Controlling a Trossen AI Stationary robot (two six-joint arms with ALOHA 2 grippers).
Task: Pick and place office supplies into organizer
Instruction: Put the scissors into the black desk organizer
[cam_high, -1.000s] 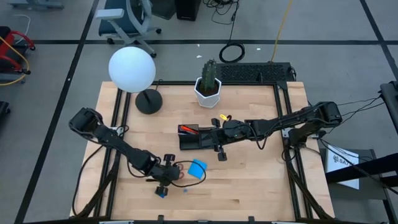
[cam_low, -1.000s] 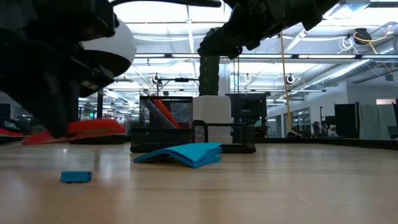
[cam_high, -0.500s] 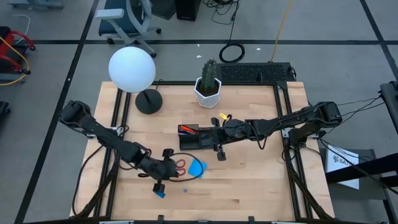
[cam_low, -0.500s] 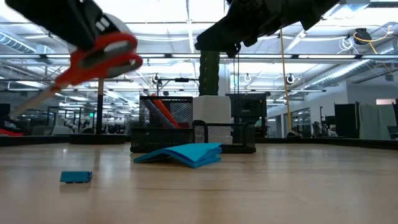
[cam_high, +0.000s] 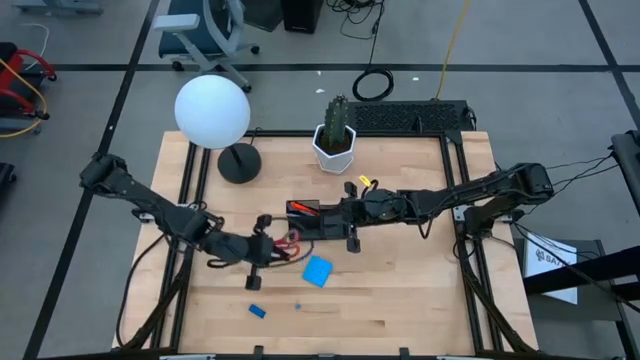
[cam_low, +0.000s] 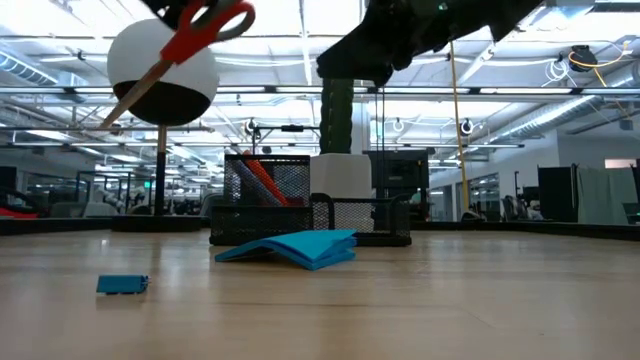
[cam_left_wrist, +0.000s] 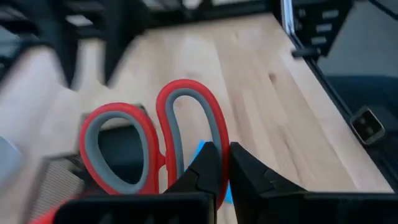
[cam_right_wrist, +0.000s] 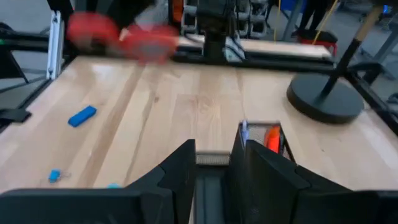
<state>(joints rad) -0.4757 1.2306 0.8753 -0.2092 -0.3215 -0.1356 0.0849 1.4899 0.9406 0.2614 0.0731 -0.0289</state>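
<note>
Left gripper (cam_high: 272, 250) clamped red-handled scissors (cam_low: 185, 45), lifted above wooden table (cam_high: 400, 300) beside black mesh organizer (cam_high: 318, 221). Right gripper (cam_high: 352, 236) hovered over organizer, fingers slightly parted, empty.

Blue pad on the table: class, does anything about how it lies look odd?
Yes. In the low view the blue pad does not lie flat on the table: it humps up in the middle like a tent, in front of the organizer.
</note>
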